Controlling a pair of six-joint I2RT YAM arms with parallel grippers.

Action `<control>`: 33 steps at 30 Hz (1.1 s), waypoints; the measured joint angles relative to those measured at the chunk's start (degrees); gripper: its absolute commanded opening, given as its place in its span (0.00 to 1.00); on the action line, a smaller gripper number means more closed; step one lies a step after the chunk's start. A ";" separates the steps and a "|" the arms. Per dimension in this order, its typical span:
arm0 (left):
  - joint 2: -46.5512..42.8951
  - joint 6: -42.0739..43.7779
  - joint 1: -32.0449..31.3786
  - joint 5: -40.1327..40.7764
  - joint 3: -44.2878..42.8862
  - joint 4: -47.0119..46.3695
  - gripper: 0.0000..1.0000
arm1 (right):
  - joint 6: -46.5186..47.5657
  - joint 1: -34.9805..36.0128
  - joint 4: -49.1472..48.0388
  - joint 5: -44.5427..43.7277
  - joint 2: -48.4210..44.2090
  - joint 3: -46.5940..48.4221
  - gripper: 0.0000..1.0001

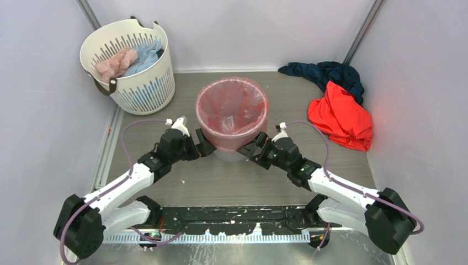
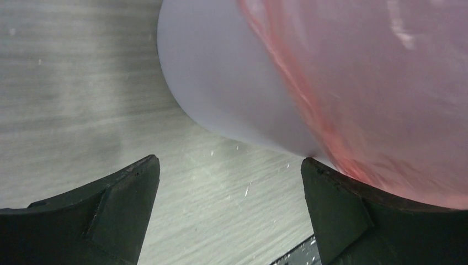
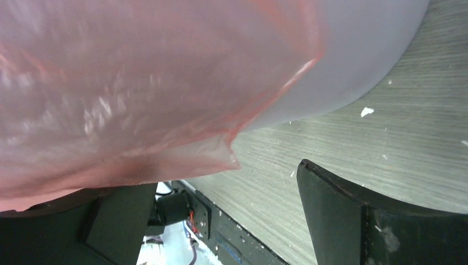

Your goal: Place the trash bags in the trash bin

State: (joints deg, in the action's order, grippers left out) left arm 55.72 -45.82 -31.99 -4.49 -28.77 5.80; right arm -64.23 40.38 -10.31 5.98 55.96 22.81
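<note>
Found left pincer (image 1: 204, 146) and right pincer (image 1: 252, 149) both spread wide, gripping nothing, flanking trash bin (image 1: 227, 155) low on near side, likely placed for tugging film down. Saw trash bags (image 1: 232, 107) lining bin, edge folded over rim. Noted laundry basket (image 1: 141, 88) and red garment (image 1: 342, 118) farther back on surface, well apart.

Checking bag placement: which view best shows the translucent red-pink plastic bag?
Top external: the translucent red-pink plastic bag lines the light grey round plastic bin, folded over its rim. Both wrist views show only blurred overhang on the bin's side.
</note>
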 measured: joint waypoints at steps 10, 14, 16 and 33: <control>10.27 3.02 4.00 -0.04 -8.33 -5.88 1.00 | 4.31 -0.44 0.48 -3.89 10.47 10.80 1.00; 10.25 3.65 6.69 -0.57 -8.83 -6.05 1.00 | 5.62 -1.18 1.51 -5.14 12.98 13.46 1.00; 8.70 4.35 8.00 -0.81 -8.83 -4.44 1.00 | 6.16 -1.60 4.04 -5.99 12.94 14.10 1.00; -22.86 13.31 9.62 16.74 -6.73 19.04 1.00 | 27.71 -1.95 30.95 -36.96 -36.48 3.43 1.00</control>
State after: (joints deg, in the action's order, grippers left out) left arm 32.86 -32.51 -22.37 12.25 -35.51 24.84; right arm -36.51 38.44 20.64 -30.98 19.49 26.24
